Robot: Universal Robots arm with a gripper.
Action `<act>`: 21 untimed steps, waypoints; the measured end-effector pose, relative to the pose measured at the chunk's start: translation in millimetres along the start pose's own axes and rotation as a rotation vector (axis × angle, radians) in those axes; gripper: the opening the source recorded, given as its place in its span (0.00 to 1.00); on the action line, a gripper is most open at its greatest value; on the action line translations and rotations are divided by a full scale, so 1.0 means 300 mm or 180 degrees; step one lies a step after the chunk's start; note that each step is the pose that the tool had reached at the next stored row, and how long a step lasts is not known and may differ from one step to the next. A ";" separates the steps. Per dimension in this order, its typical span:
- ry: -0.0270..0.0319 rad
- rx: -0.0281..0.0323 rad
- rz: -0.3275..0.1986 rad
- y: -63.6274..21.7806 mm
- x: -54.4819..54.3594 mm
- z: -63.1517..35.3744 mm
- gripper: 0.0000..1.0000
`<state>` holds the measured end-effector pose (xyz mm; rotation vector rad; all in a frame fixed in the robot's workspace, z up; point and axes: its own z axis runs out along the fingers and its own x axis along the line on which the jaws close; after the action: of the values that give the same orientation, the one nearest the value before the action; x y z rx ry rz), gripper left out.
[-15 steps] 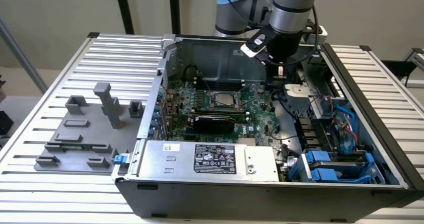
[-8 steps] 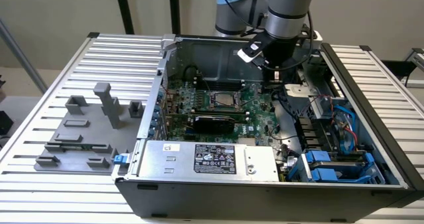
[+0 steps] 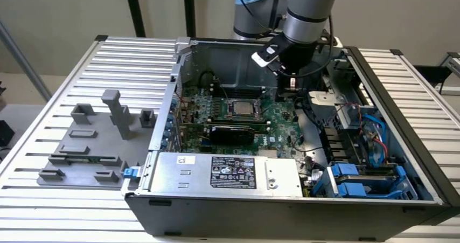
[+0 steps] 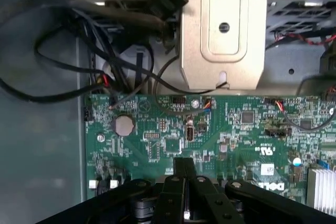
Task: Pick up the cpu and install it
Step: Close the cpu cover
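A: So, which way does the cpu [image 3: 242, 109] lie from the gripper [image 3: 292, 84]?
B: Toward the exterior view's left, near but apart, flat in what looks like the socket [image 3: 227, 111] on the motherboard [image 3: 280, 127]. It's square, so no long axis.
A: And the gripper?
B: Clenched on nothing, fingers together, hanging above the board.

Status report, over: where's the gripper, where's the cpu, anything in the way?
Gripper shut, empty, over motherboard. Cpu on the board, apart from gripper. Black cables close by.
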<state>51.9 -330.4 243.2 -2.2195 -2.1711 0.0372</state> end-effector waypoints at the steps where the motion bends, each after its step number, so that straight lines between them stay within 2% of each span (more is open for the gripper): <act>1: -0.0001 0.0056 -0.0002 -0.002 0.000 0.000 0.11; 7: -0.0008 0.0373 -0.0010 -0.019 0.000 0.001 0.11; 9: -0.0010 0.0459 -0.0010 -0.029 -0.001 0.001 0.11; 13: -0.0013 0.0600 -0.0012 -0.052 -0.001 0.002 0.11; 16: -0.0014 0.0691 -0.0013 -0.071 -0.002 0.004 0.11; 18: -0.0015 0.0742 -0.0015 -0.086 -0.002 0.005 0.11; 21: -0.0016 0.0792 -0.0015 -0.115 -0.003 0.010 0.11</act>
<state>17.4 -330.4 241.8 -2.0785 -2.0453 0.2959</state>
